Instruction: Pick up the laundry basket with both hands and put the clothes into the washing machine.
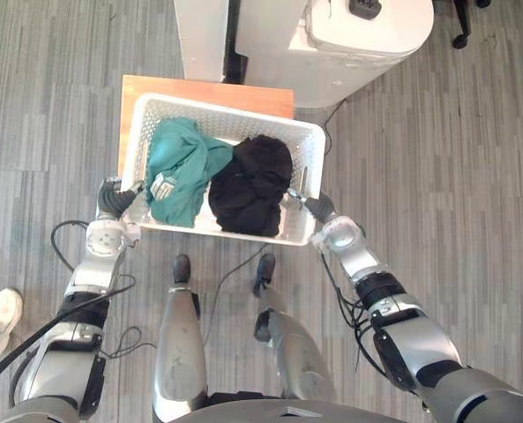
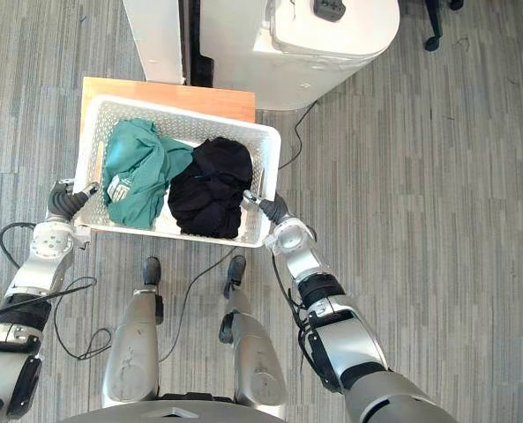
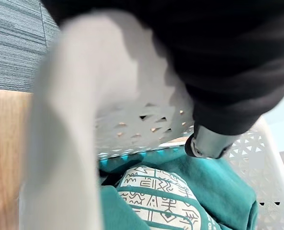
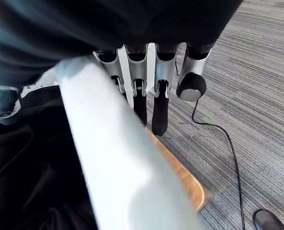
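Left hand (image 1: 113, 203), basket (image 1: 310, 141), green garment's (image 1: 183, 159) patterned print (image 3: 156, 196)

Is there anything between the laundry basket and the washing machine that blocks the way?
Nothing visible does. The laundry basket is above a wooden stand, directly in front of the washing machine. A thin cable lies on the floor beside the machine, off the direct path.

White perforated laundry basket (image 1: 226, 113), teal garment (image 1: 182, 167) and black garment (image 1: 250, 185) inside, washing machine (image 1: 367, 40) behind
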{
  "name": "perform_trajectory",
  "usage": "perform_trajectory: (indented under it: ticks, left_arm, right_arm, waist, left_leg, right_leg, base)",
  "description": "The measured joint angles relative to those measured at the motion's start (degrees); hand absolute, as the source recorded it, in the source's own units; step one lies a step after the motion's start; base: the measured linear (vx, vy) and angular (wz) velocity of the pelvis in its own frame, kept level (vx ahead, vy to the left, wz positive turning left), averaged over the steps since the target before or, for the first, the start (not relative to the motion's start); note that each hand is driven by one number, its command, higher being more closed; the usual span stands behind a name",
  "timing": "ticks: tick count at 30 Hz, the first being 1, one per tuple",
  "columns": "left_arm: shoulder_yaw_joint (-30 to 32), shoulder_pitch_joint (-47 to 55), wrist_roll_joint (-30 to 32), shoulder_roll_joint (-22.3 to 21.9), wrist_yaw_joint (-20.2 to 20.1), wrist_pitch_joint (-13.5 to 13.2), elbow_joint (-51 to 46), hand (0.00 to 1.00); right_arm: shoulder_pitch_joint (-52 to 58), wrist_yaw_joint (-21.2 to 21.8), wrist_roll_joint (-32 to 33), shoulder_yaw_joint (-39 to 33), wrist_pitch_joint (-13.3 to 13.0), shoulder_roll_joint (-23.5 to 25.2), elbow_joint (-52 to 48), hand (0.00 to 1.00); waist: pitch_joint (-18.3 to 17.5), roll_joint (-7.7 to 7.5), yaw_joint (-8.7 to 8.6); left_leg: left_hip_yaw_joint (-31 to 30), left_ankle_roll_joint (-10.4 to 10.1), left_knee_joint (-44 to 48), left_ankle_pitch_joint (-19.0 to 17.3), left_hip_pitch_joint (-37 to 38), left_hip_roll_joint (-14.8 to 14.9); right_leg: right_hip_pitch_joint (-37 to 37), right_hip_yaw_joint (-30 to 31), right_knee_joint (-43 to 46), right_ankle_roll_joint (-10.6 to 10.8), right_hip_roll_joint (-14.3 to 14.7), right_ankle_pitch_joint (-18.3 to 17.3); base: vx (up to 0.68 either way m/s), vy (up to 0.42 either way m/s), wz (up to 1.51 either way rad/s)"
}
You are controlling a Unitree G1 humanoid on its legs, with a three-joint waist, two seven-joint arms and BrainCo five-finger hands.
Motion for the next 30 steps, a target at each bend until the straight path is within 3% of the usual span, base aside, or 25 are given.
perform_trajectory:
  ticks: [7, 14, 16, 20, 24, 30]
  left_arm:
    - [0.2, 5.7, -0.1, -0.4, 0.3, 0.0, -5.9, 1.00]
    - [0.6, 12.6, -0.7, -0.5, 0.3, 0.0, -11.3, 1.00]
    - [0.6, 15.8, -0.7, -0.5, 0.2, 0.0, -11.6, 1.00]
    - [0.5, 21.4, -0.7, -0.7, -0.9, 0.0, -12.9, 1.00]
    - [-0.9, 27.5, -1.3, -1.4, -4.4, 0.0, -13.0, 1.00]
    - [-1.3, 32.2, -2.4, -5.0, -6.8, 0.0, -13.6, 1.00]
  right_arm:
    - [7.8, -0.2, 0.7, 0.4, 1.1, 0.3, -7.3, 1.00]
    - [15.2, -0.4, 4.2, 0.8, 1.3, -0.1, -16.1, 1.00]
    - [17.9, -0.4, 5.7, 2.8, 1.3, -1.7, -19.4, 1.00]
    - [20.3, 0.0, 8.5, 3.0, 1.3, -3.3, -24.6, 1.00]
    - [22.1, 0.0, 11.1, 2.1, 1.1, -4.5, -29.3, 1.00]
    - [25.2, 0.5, 12.6, -0.1, -0.3, -5.3, -33.3, 1.00]
  waist:
    - [-0.4, 0.41, -0.07]
    - [-3.4, 0.92, -0.23]
    - [-6.9, 1.26, -0.64]
    - [-10.1, 2.12, -1.34]
    - [-14.0, 2.89, -1.58]
    - [-17.1, 3.44, -2.30]
  left_leg:
    - [0.0, -0.1, -1.0, 0.0, 1.7, 0.1]
    - [0.7, -0.3, -2.8, 0.1, 5.2, 0.2]
    - [1.0, -0.4, -4.2, 0.2, 6.7, 0.1]
    - [1.3, -0.9, -6.9, 0.6, 10.3, 0.0]
    - [2.8, -1.2, -10.0, 1.2, 14.0, 0.2]
    - [4.4, -1.2, -11.2, 1.3, 17.1, 0.3]
  right_leg:
    - [1.3, -0.1, 0.0, -0.4, 0.2, -0.2]
    - [3.6, 0.3, 0.0, -0.6, 0.3, -0.9]
    - [4.2, 0.6, 0.0, -0.8, 0.2, -1.6]
    - [6.4, 0.8, 0.0, -1.2, 0.3, -2.9]
    - [8.1, 1.5, -0.1, -0.9, 0.5, -3.1]
    - [9.7, 2.8, -0.3, -0.8, 0.6, -3.3]
  base:
    - [0.02, 0.003, 0.00]
    - [0.04, 0.009, -0.03]
    - [0.05, 0.002, -0.05]
    - [0.06, 0.003, -0.03]
    - [0.08, 0.003, -0.10]
    - [0.03, 0.011, -0.12]
